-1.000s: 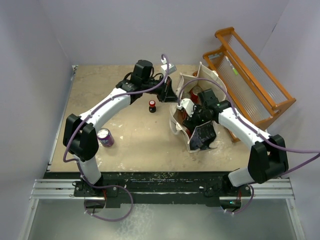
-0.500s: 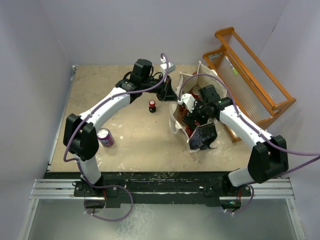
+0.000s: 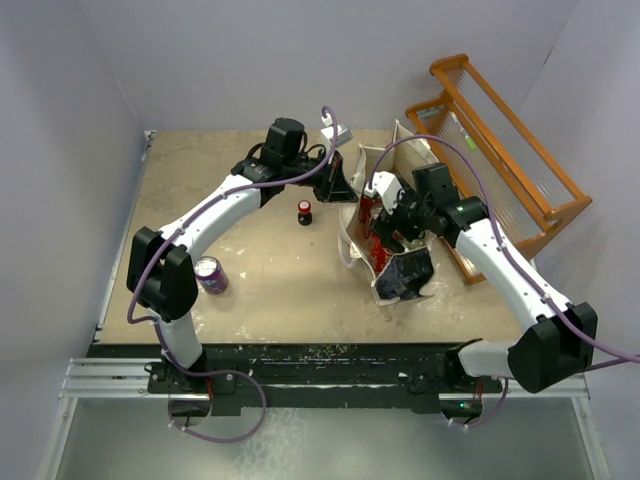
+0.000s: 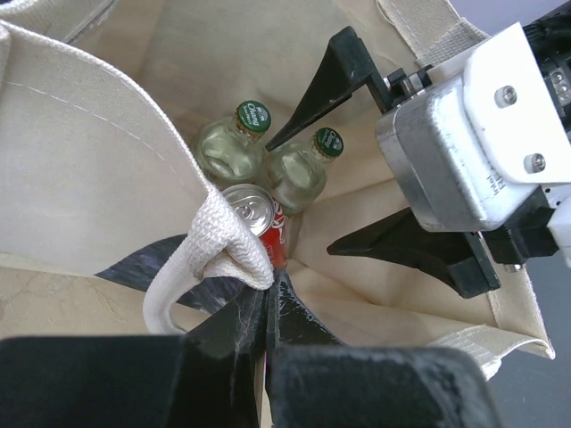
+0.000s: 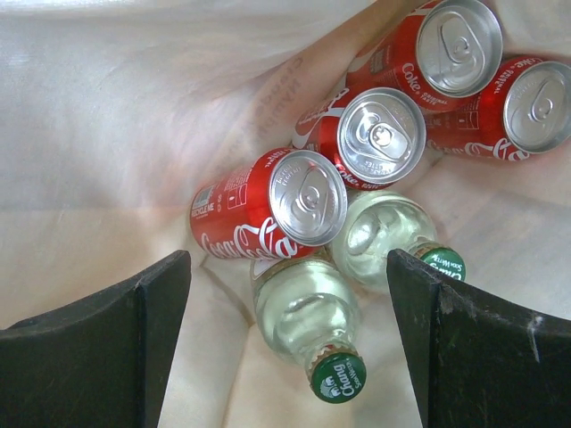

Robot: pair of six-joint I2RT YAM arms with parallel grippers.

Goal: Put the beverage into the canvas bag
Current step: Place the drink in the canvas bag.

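— The right arm (image 3: pixel 500 262)?
— Bent down over the canvas bag (image 3: pixel 352 243), right hand (image 5: pixel 290 299) spread wide, gripping nothing; Coke cans (image 5: pixel 268 209) and two green-capped bottles (image 5: pixel 308 325) lie directly beneath, inside the bag
— And the other?
— The left hand (image 4: pixel 268 308) is clenched on the bag's handle (image 4: pixel 207 257) at the rim; a purple can (image 3: pixel 210 274) stands apart on the desk (image 3: pixel 260 300)

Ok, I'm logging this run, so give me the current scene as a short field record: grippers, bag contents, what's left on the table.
left gripper: shut on a handle of the canvas bag, holding its mouth open
right gripper: open, empty, at the bag's mouth
in bag: four Coke cans, two green-capped bottles
on table: purple can, small red-capped bottle
beside bag: orange rack
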